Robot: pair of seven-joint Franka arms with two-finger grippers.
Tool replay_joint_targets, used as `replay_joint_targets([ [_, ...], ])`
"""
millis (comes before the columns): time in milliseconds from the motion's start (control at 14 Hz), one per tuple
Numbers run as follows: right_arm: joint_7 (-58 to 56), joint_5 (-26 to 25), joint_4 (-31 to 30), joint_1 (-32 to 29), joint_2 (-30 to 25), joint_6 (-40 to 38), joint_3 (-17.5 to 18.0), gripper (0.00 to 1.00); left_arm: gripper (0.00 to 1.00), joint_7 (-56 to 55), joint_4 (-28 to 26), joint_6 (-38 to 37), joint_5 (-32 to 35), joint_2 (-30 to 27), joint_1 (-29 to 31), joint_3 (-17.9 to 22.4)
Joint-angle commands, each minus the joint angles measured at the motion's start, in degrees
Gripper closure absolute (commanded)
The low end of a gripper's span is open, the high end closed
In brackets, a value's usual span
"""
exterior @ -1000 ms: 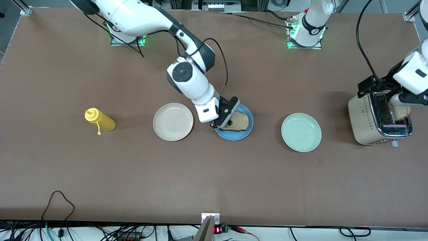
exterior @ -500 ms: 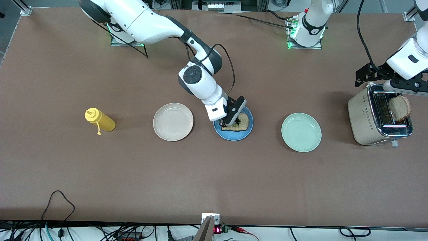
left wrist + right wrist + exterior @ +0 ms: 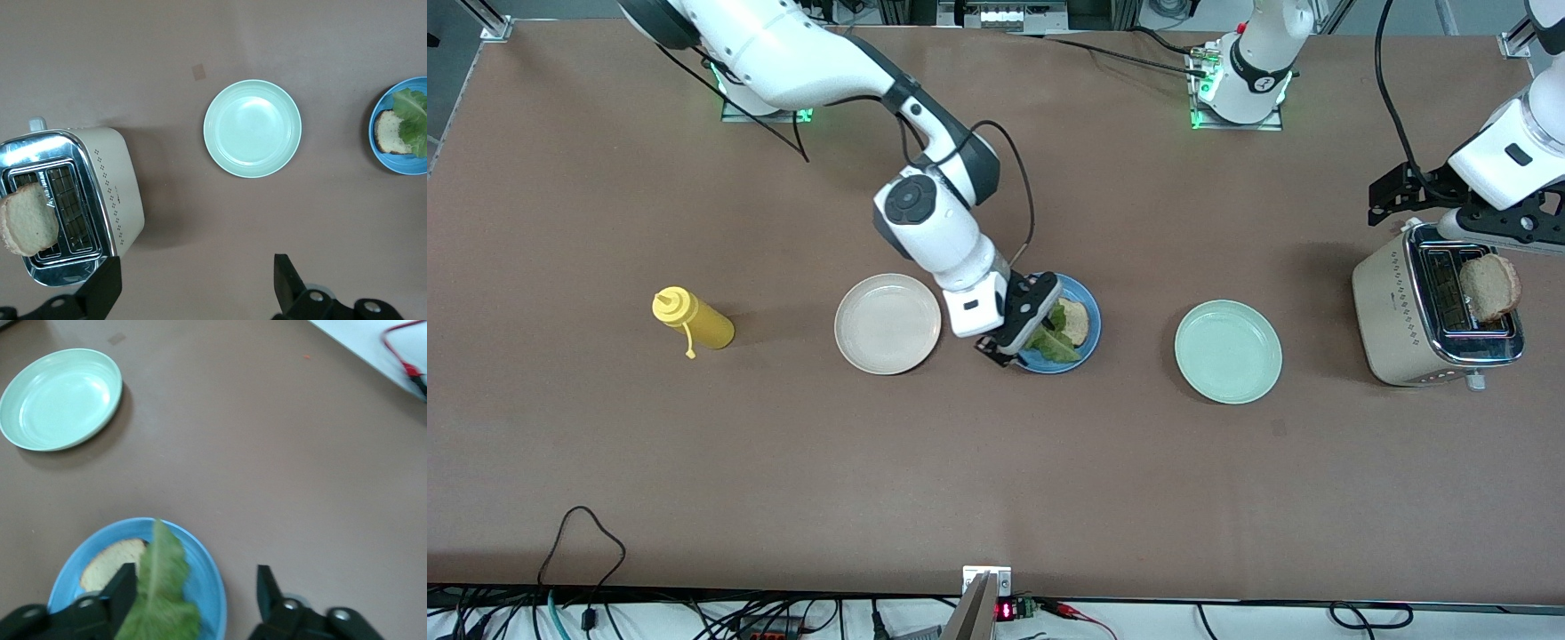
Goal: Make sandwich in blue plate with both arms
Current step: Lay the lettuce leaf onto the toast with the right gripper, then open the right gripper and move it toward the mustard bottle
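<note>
The blue plate (image 3: 1086, 348) sits mid-tabletop between an off-white plate (image 3: 887, 323) toward the right arm's end and a mint-green plate (image 3: 1227, 351) toward the left arm's end. On the blue plate lies one bread slice (image 3: 1075, 321) with a lettuce leaf (image 3: 1052, 341) draped across it, so the base and filling look laid and only the top slice is missing.

Right pincer (image 3: 198, 595) hangs just over the blue plate's edge, jaws wide, holding nothing; the leaf lies beside one finger, seemingly let go.

A yellow squeeze bottle (image 3: 694, 322) stands upright near the right arm's end, untouched.

Farther up, the toaster (image 3: 1409, 323) carries the second bread slice (image 3: 1488, 287), tilted out of a slot. Left pincer (image 3: 193, 287) hovers over the toaster, jaws wide and empty, probably placed to take that slice.
</note>
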Motion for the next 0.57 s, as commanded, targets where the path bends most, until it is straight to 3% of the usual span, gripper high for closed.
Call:
replay_joint_targets([
  [0, -0.1, -0.9, -4.3, -4.8, -6.8, -4.8, 0.4, 0.0, 0.0, 1.4, 0.7, -1.3, -0.7, -0.5, -0.2, 0.3],
  [143, -1.4, -0.9, -8.7, -9.5, -10.8, -4.9, 0.4, 0.0, 0.0, 1.3, 0.7, -1.3, -0.7, -0.5, -0.2, 0.3],
  [286, -11.1, -0.9, -12.6, -14.6, -15.3, -6.8, 0.6, 0.0, 0.0, 1.4, 0.7, -1.3, -0.7, -0.5, -0.2, 0.3],
  [500, -17.9, 0.0, -15.1, -20.2, -23.1, -17.4, 0.8, 0.0, 0.0, 1.3, 0.7, -1.3, -0.6, -0.5, -0.2, 0.3],
])
